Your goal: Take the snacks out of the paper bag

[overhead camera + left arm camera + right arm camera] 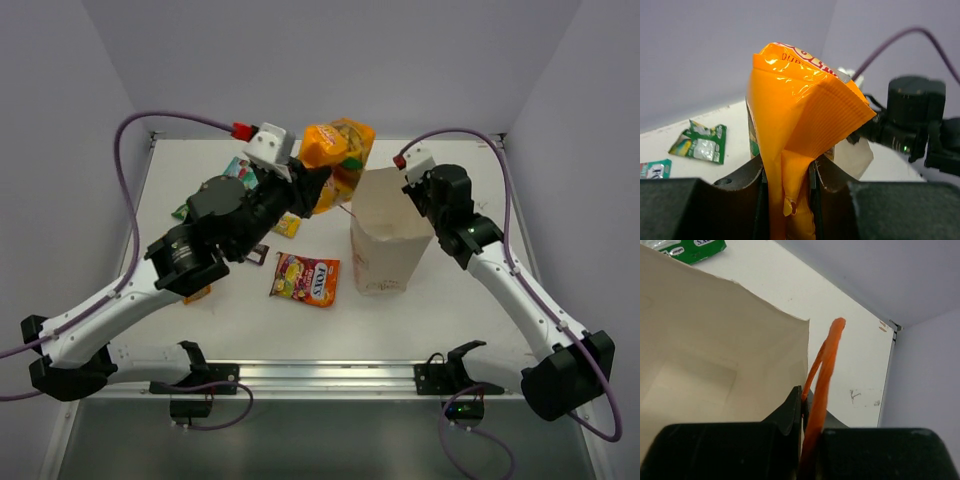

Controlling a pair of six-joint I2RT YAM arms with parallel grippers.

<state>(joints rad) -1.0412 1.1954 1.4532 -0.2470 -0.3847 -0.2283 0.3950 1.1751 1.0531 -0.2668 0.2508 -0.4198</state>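
The beige paper bag (pixel 386 235) stands upright right of the table's middle, mouth open. My right gripper (pixel 418 192) is shut on its right rim beside the red-orange handle (pixel 826 375); the bag's inside (pixel 705 365) looks bare. My left gripper (pixel 318 183) is shut on an orange bag (pixel 338 150), held in the air left of the paper bag's mouth; in the left wrist view it (pixel 800 120) fills the space between my fingers (pixel 752 180). An orange-yellow candy pouch (pixel 306 278), a yellow bar (pixel 286 225), green-white pouches (pixel 701 144) and a teal packet (pixel 654 169) lie on the table.
The white table (pixel 470 300) has walls at the back and both sides. A dark brown bar (pixel 258 254) and an orange packet (pixel 197 293) show partly under my left arm. The table's metal rail (pixel 320 375) runs along the near edge.
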